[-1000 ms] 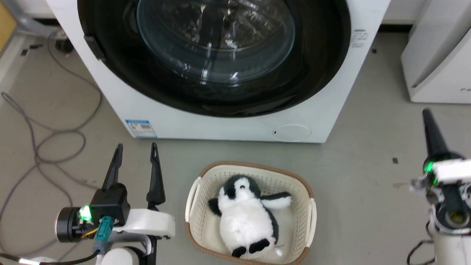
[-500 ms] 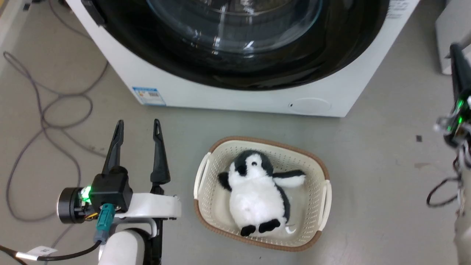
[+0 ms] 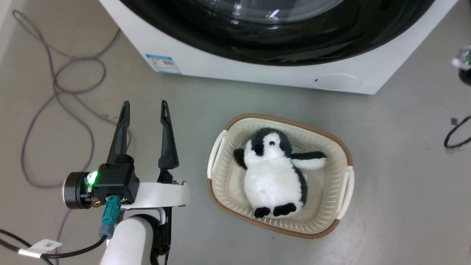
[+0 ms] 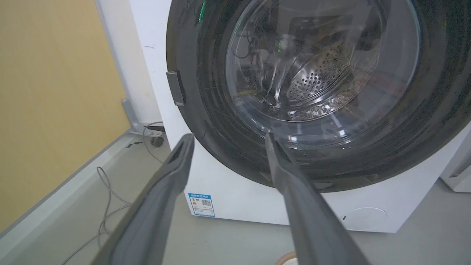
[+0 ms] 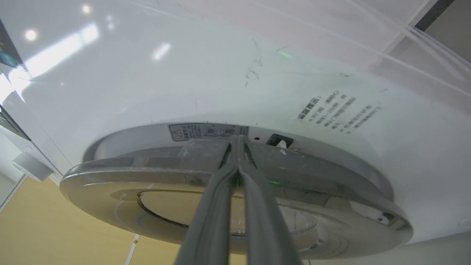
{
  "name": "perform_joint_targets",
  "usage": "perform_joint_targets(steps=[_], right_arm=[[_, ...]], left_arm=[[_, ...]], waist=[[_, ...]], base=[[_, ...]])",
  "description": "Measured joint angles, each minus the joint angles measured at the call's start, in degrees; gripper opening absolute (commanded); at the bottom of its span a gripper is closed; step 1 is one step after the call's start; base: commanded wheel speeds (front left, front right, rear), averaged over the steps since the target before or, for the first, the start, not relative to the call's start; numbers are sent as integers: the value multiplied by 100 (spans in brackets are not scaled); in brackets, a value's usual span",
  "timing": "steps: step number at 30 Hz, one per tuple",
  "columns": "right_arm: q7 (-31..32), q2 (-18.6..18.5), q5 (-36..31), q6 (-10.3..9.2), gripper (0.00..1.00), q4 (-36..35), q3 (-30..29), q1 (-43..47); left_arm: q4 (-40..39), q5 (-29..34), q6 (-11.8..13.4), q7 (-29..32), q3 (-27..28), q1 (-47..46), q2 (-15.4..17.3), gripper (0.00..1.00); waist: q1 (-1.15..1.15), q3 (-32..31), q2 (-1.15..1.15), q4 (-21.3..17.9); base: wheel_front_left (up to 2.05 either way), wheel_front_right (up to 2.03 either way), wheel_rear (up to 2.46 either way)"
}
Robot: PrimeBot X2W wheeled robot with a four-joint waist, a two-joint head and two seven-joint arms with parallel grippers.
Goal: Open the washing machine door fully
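While the washing machine [image 3: 235, 71] looms ahead of both claws, its glossy black door [image 4: 320, 92] lies close against the white front, straight beyond the left gripper [image 3: 145, 105]. That claw's fingers stand spread and empty, pointing forward above the floor. The right gripper [image 5: 237, 143] reaches out level with fingers pressed together, tips at the door's rim. A basket [image 3: 226, 173] holding a plush penguin [image 3: 272, 173] sits just right of the left claw. Since a second ago the head camera has tipped down, the right arm has moved toward the door, and the left keeps its pose.
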Motion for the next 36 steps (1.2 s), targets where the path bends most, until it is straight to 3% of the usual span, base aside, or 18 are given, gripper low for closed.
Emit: perform_joint_targets(steps=[9,16,21,36], right_arm=[[303,-198,383,0,0,323,243,-571],[923,-402,824,0,0,361,464,-639],[1308,-349,959,-1,0,287,695,-616],[2118,-73,1110,0,0,-868,1228,934]], left_arm=[[-15,-33,178,-105,-138,-143,0,100],[-11,-81,231,-181,-159,-174,0,100],[11,-80,227,-207,-159,-215,0,100],[164,-11,121,-207,74,104,0,100]], waist=[[0,272,0,209],[0,351,0,197],[0,281,0,130],[-1,-393,0,-170]], base=[[0,0,0],[0,0,0],[0,0,0],[0,0,0]])
